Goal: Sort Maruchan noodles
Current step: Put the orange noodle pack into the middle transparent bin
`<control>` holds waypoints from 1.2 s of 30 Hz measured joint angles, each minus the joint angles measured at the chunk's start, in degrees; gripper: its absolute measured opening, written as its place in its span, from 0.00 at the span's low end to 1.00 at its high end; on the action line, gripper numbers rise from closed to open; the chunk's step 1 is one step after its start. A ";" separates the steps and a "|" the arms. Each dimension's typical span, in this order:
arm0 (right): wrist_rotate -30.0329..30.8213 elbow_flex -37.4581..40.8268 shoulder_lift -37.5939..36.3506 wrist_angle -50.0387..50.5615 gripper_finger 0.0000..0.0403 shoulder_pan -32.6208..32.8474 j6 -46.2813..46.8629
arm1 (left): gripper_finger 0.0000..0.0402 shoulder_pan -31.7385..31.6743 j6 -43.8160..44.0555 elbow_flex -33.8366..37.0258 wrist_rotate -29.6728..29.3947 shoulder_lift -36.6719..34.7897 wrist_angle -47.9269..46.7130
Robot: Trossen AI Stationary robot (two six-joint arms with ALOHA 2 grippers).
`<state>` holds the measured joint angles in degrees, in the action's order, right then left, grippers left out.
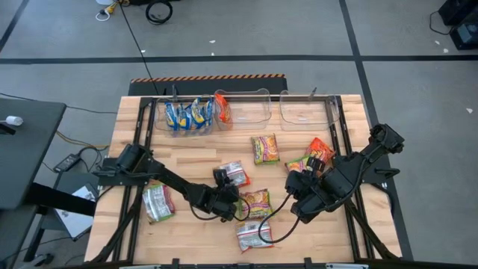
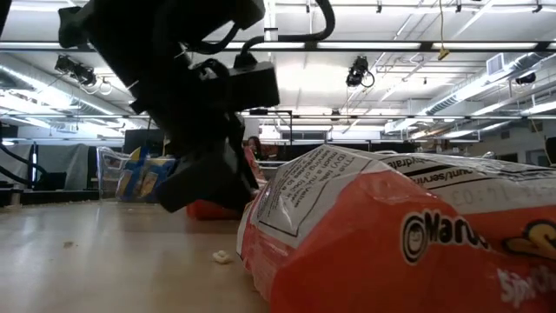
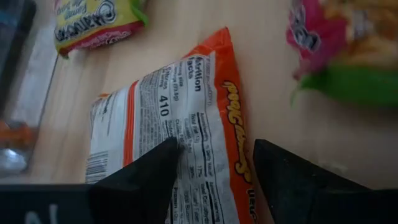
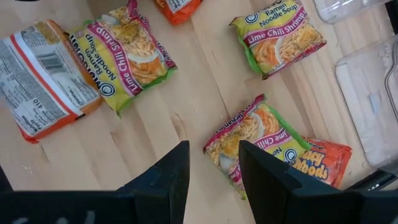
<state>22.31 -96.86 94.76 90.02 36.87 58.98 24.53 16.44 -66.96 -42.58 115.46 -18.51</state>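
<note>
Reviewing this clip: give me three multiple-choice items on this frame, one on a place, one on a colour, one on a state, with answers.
1. Where are the blue-yellow packets?
A) leftmost clear bin
B) rightmost clear bin
C) front table edge

2. What colour is the packet under the left gripper?
A) blue
B) orange
C) green

3. The left gripper is:
A) shut on a packet
B) open
C) out of view

Answers:
1. A: the high view shows them standing in that bin.
2. B: it has orange edges around a white label panel.
3. B: its fingers sit apart over the packet.

The right gripper waits open nearby.
</note>
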 joint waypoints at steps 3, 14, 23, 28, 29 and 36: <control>0.09 0.00 0.00 0.00 0.36 0.24 -0.01 | 0.53 0.03 -3.17 1.43 -0.14 -0.12 0.36; 2.60 -2.80 -3.81 -0.04 0.36 -1.65 -5.03 | 0.10 -3.63 -0.98 -2.19 2.78 -0.11 -5.03; 10.48 -2.80 -12.27 0.02 0.36 -2.76 -5.18 | 0.04 -11.69 5.83 -14.83 15.74 -3.25 -16.52; 12.57 -2.80 -15.67 -0.66 0.36 -4.81 -7.36 | 0.04 -19.15 14.20 -19.76 19.49 -10.97 -18.74; 12.82 -2.80 -16.05 -1.00 0.36 -5.33 -8.30 | 0.04 -21.15 16.39 -19.80 19.54 -12.65 -18.49; 14.32 -2.78 -17.16 -3.82 0.36 -10.24 -15.92 | 0.04 -35.52 25.35 -16.79 19.95 -17.13 -6.24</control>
<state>36.62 -99.64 77.60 86.19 26.63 43.06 -10.98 41.79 -83.76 -22.62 98.33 -24.75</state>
